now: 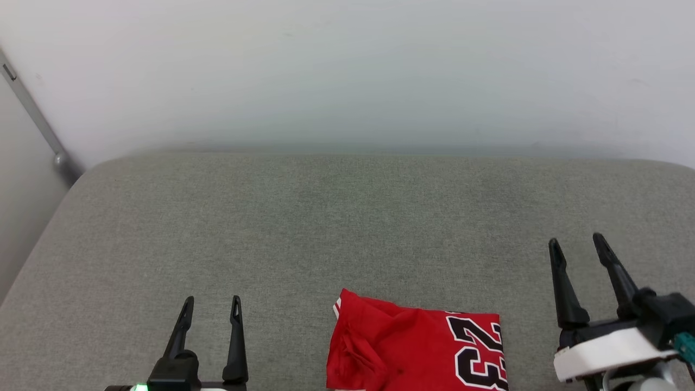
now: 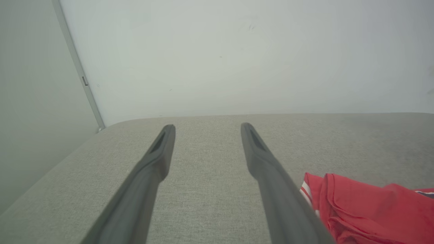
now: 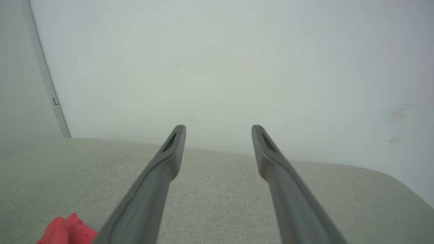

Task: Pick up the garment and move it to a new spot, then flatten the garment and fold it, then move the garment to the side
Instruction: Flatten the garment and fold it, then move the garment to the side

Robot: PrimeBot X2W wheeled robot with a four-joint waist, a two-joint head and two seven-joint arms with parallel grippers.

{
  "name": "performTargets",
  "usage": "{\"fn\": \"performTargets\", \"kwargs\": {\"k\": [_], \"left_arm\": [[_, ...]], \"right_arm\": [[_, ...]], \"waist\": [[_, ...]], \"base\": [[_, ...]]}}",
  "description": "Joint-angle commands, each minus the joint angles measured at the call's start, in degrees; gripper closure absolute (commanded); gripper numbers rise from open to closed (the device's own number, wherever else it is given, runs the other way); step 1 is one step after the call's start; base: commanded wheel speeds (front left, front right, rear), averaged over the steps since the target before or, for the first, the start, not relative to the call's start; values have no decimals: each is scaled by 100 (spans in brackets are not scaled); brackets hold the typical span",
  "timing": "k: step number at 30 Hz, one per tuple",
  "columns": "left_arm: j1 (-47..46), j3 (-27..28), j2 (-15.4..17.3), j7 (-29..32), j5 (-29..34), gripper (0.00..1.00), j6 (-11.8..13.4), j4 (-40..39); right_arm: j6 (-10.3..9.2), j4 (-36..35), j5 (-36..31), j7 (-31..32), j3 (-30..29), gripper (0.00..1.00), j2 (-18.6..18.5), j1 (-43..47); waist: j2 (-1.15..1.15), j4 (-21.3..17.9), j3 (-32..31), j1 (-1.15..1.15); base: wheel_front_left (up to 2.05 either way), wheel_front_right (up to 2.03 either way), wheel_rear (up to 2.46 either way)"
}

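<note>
The folded garment (image 1: 402, 353) lies at the near edge of the cushion (image 1: 326, 217), between the grippers and touching neither. The left gripper (image 1: 212, 300) and right gripper (image 1: 576, 240) both have their fingers apart, holding nothing.

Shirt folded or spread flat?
Folded: the garment lies as a compact red block, layers doubled at its left edge; near part cropped.

We count one shirt (image 1: 402, 347), two grippers, our left gripper (image 1: 212, 300) and our right gripper (image 1: 575, 239), four fingers (image 1: 564, 288) between them, one cushion (image 1: 326, 228), one wall (image 1: 347, 70), one rail (image 1: 32, 114).
</note>
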Motion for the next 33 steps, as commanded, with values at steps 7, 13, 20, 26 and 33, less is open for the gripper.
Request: {"fn": "performTargets", "kwargs": {"k": [7,13,20,26,33], "left_arm": [[220,18,-1,-12,63,0,-104,-106],[278,15,-12,-12,48,0,-126,-112],[310,35,-20,-12,73,0,-127,-75],[312,59,-26,-12,78,0,-125,-66],[281,69,-33,-12,61,0,-137,-61]], "right_arm": [[-2,-604,-154,-8,-542,0,561,1108],[-2,-649,-135,-7,-564,0,634,1480],[-2,-626,-43,-8,-450,0,635,1557],[-2,-618,-76,-8,-389,0,636,1396],[-2,-804,-252,-8,-438,0,599,745]], "waist": [[0,72,-97,0],[0,77,-128,0],[0,67,-139,0],[0,59,-129,0],[0,31,-98,0]], "base": [[0,0,0],[0,0,0],[0,0,0],[0,0,0],[0,0,0]]}}
